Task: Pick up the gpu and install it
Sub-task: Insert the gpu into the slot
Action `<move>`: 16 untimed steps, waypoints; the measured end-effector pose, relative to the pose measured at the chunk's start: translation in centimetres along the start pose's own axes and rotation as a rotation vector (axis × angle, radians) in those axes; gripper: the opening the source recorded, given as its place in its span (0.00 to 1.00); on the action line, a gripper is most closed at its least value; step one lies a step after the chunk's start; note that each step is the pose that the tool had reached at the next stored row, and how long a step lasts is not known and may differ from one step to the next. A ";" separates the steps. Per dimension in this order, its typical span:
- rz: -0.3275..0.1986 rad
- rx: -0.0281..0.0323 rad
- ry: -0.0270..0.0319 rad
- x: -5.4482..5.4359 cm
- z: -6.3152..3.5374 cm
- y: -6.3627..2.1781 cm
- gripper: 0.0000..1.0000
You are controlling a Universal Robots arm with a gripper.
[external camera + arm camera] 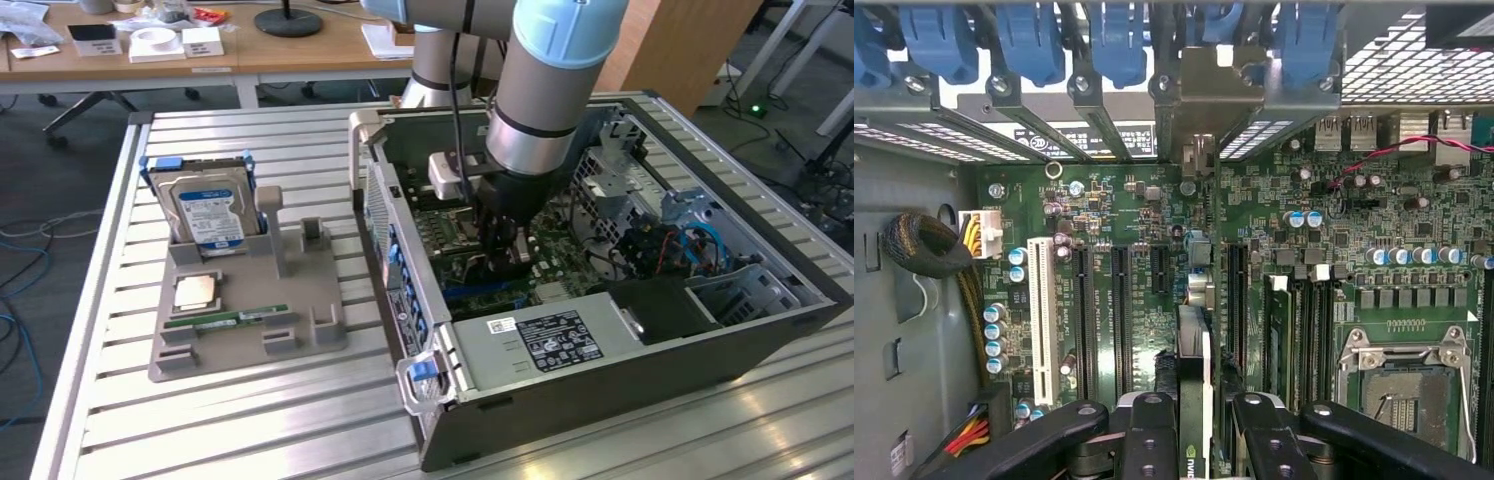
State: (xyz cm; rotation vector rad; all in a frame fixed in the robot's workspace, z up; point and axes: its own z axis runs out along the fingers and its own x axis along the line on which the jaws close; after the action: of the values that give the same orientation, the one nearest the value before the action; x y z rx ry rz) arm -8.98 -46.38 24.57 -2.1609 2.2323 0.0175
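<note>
Gripping the gpu (1194, 400) edge-on between narrowed fingers (1152, 440), the gripper (501, 262) hangs low inside the open computer case (747, 335) at the centre of the exterior frame, with the card poised over the motherboard (1154, 215) and its bracket end towards the blue slot clips (1119, 45) along the upper edge of the wrist frame. Installation looks to be the step in hand; seating calls for the card's lower edge lined squarely with a dark expansion slot (1122, 305) and a straight, even press down
</note>
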 end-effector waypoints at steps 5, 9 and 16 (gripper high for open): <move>0.000 0.0001 0.0005 0.0 0.20 0.00 0.26; 0.000 0.0001 0.0005 0.0 0.22 0.00 0.26; 0.000 0.0001 0.0005 0.0 0.29 0.00 0.26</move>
State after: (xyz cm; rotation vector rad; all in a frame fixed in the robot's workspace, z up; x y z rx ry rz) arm -8.98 -46.37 24.27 -2.1610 2.2325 0.0168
